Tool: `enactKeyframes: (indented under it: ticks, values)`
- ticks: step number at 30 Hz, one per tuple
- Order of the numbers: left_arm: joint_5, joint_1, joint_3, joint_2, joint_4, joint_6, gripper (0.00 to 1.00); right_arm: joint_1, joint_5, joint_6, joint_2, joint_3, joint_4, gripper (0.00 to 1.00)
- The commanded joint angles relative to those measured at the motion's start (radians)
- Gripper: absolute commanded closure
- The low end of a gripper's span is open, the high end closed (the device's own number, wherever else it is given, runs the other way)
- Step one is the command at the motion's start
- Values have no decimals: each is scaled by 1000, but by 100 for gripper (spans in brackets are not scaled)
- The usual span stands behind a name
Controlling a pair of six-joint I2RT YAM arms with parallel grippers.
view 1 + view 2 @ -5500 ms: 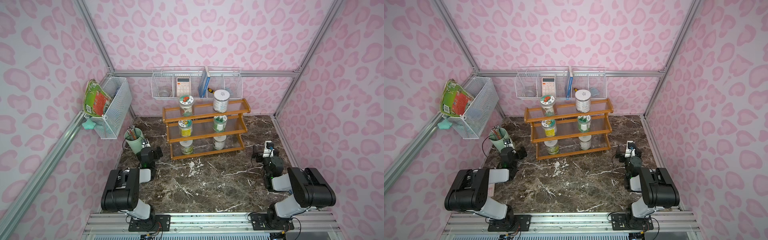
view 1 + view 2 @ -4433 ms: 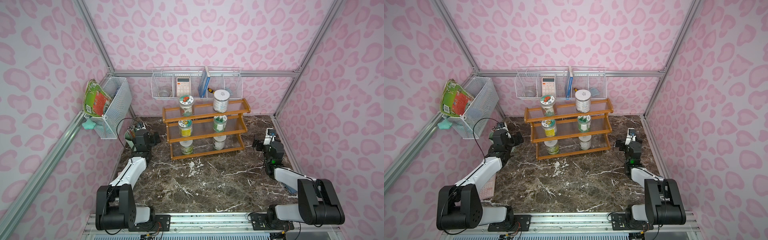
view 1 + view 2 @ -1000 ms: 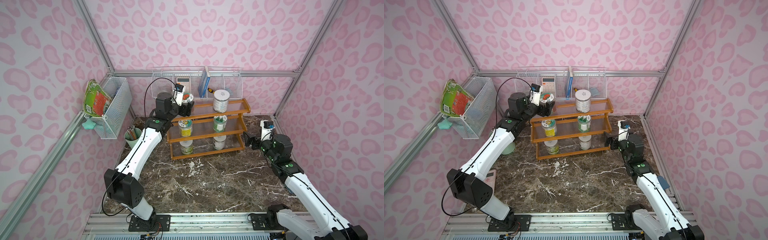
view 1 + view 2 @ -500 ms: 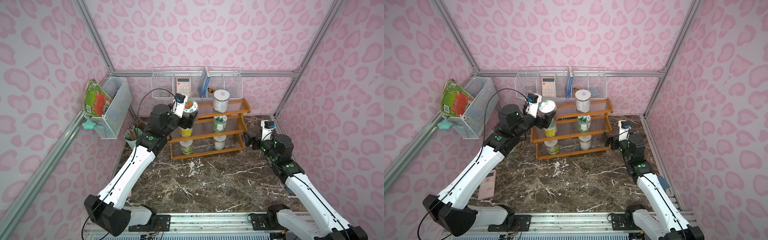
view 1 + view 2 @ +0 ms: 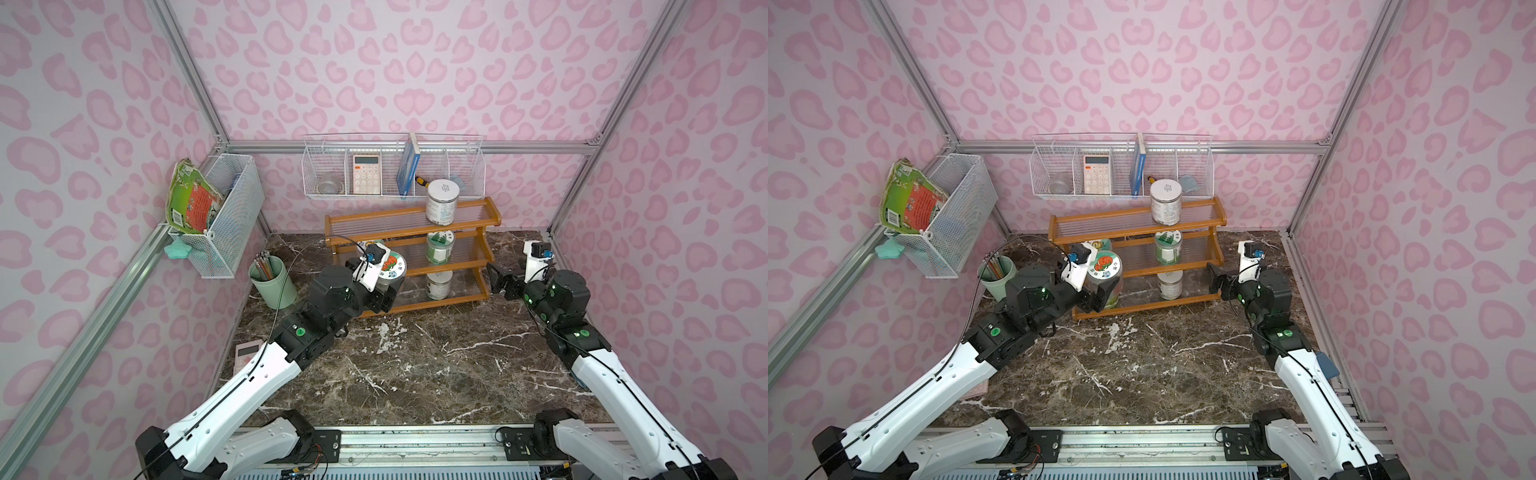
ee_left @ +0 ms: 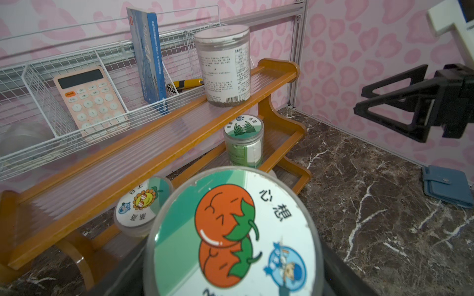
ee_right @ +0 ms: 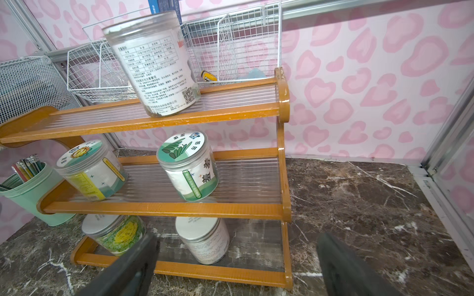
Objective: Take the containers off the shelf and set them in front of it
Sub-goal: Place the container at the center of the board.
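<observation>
My left gripper (image 5: 387, 287) is shut on a container with a tomato sticker on its lid (image 6: 230, 230), held in front of the left half of the shelf (image 5: 492, 216). On the shelf stand a plain container (image 5: 442, 203) on the top tier, a green-sticker one (image 5: 439, 249) and a sunflower-lid one (image 7: 89, 171) on the middle tier, and a plain one (image 5: 438, 284) and a yellow-green one (image 7: 112, 230) at the bottom. My right gripper (image 5: 498, 280) hangs open beside the shelf's right end, with nothing between its fingers (image 7: 133, 264).
A mint-green pencil cup (image 5: 272, 282) stands left of the shelf. White wire baskets hang on the back wall (image 5: 467, 178) and on the left wall (image 5: 232, 220). A pink calculator (image 5: 247, 355) lies by the left wall, a blue wallet (image 5: 1325, 365) by the right.
My left gripper has drawn the tomato-lid container off the top tier and carried it forward. The right arm has moved up, open.
</observation>
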Motion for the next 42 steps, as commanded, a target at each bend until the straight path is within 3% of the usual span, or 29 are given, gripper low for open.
enactKeyframes:
  ticks: [1,6,10,17,31,42]
  values:
    - [-112,-28,-74,-46,60,-29,31,1,-5,-2,-16,-5,9,1]
    - [-172,-53,-195,-115,94,-93,32,1,-7,-4,-38,-20,10,1]
    - [-244,-64,-232,-150,20,-179,34,0,-23,15,-51,-35,30,1]
    - [-306,-83,-394,-189,105,-281,35,3,-46,50,-67,-78,87,1]
    - [-403,-95,-612,-134,361,-314,37,46,-49,53,-67,-115,122,1]
    - [-438,-96,-731,-142,429,-348,38,47,-29,50,-70,-124,154,1]
